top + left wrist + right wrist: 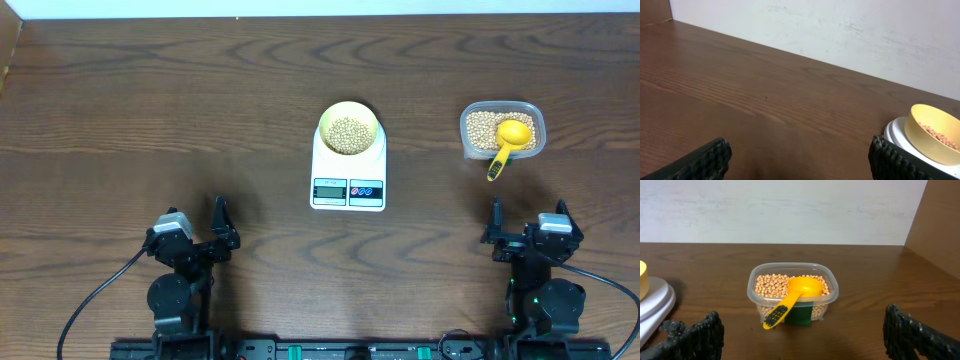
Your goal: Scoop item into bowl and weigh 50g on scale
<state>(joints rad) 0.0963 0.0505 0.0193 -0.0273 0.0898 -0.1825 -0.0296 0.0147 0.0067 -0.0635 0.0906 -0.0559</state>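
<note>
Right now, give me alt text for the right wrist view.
A clear plastic tub of soybeans sits on the wooden table, a yellow scoop resting in it, handle toward the camera. The open right gripper's fingers frame the bottom corners.

A dark wood-grain table (150,110) stands against a scuffed white wall (850,35).
</note>
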